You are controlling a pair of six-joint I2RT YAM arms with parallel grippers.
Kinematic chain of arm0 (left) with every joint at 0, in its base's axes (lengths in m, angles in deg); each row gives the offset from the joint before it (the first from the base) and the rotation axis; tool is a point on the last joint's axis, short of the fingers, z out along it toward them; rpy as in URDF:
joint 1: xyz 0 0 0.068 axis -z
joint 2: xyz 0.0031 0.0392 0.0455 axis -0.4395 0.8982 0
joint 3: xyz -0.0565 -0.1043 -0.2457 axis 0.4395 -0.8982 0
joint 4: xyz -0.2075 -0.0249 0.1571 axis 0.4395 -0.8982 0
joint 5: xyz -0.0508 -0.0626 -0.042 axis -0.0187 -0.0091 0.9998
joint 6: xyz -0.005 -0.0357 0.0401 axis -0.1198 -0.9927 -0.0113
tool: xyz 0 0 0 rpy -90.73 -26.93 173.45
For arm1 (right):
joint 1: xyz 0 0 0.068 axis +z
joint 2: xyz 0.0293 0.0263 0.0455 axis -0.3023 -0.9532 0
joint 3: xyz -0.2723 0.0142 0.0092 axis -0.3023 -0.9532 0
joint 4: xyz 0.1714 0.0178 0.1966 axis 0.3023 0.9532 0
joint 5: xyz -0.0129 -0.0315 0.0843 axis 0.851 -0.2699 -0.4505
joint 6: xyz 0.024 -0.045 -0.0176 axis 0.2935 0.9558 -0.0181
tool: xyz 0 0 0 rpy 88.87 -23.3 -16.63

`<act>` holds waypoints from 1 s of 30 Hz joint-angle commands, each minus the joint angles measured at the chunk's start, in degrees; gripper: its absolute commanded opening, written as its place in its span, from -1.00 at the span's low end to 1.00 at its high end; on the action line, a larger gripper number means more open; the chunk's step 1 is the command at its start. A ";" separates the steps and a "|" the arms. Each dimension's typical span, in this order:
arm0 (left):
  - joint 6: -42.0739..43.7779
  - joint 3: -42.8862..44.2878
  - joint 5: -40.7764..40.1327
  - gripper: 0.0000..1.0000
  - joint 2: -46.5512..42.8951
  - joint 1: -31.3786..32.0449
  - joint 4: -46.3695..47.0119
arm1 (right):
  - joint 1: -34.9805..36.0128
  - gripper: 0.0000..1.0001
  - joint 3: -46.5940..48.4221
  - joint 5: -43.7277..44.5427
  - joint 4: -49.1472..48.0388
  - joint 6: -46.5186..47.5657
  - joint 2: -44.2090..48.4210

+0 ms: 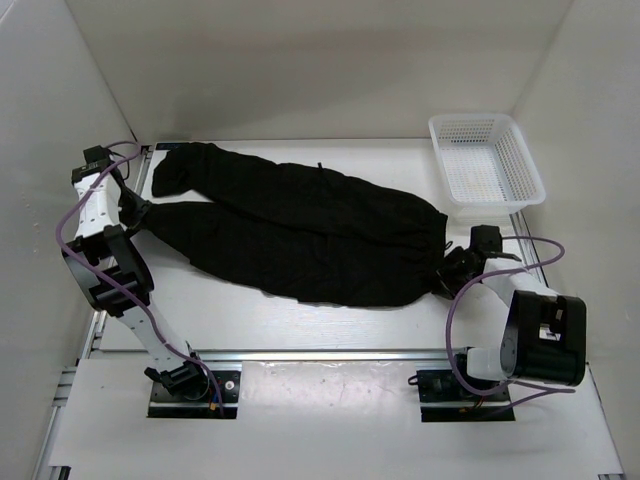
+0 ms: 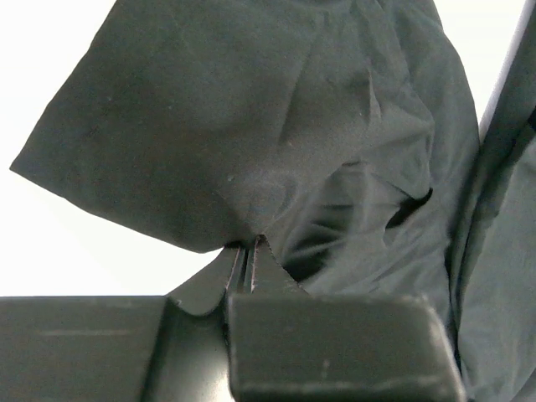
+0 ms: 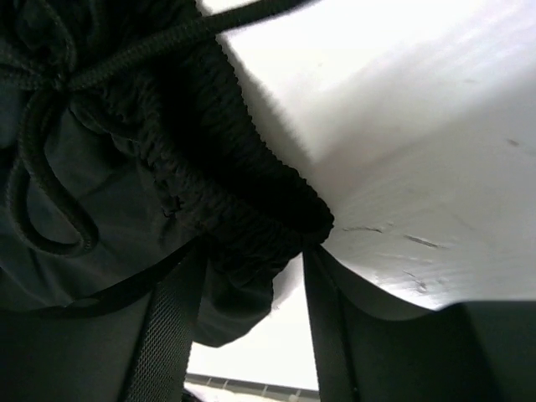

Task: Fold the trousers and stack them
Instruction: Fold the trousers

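The black trousers (image 1: 300, 235) lie spread across the table, legs to the left and waistband to the right. My left gripper (image 1: 140, 213) is at the hem of the near leg. In the left wrist view it (image 2: 251, 243) is shut, with a fold of the black cloth (image 2: 251, 126) pinched at the fingertips. My right gripper (image 1: 447, 272) is at the near corner of the waistband. In the right wrist view it (image 3: 255, 244) is still closing on the thick elastic waistband (image 3: 243, 201) bunched between its fingers, with the drawstring (image 3: 50, 167) looping to the left.
A white mesh basket (image 1: 485, 160) stands at the back right of the table. White walls close in the left, back and right sides. The arm bases (image 1: 195, 385) are bolted at the near edge.
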 commanded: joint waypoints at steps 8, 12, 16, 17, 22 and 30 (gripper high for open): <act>0.93 4.81 2.73 -0.79 -3.99 0.45 -2.06 | 2.09 -1.00 4.65 12.45 6.86 -2.49 6.98; 0.93 6.75 2.73 -0.79 -6.71 0.45 -4.08 | 2.09 -1.00 7.37 16.59 16.00 1.80 21.12; 0.32 4.65 1.51 -0.79 -11.88 0.45 -4.09 | 0.95 -1.00 8.52 19.23 27.84 3.74 29.58; 0.32 3.77 1.50 -0.79 -12.77 0.45 -4.09 | 0.94 -1.00 9.04 19.24 29.45 3.75 32.99; -0.21 -3.79 1.50 -0.79 -18.48 -0.07 -4.09 | 2.62 -1.00 15.37 23.00 38.41 0.42 39.78; 3.66 0.14 0.98 -0.79 -22.46 -1.22 -3.56 | 3.41 -1.00 26.71 29.69 48.18 -1.79 40.67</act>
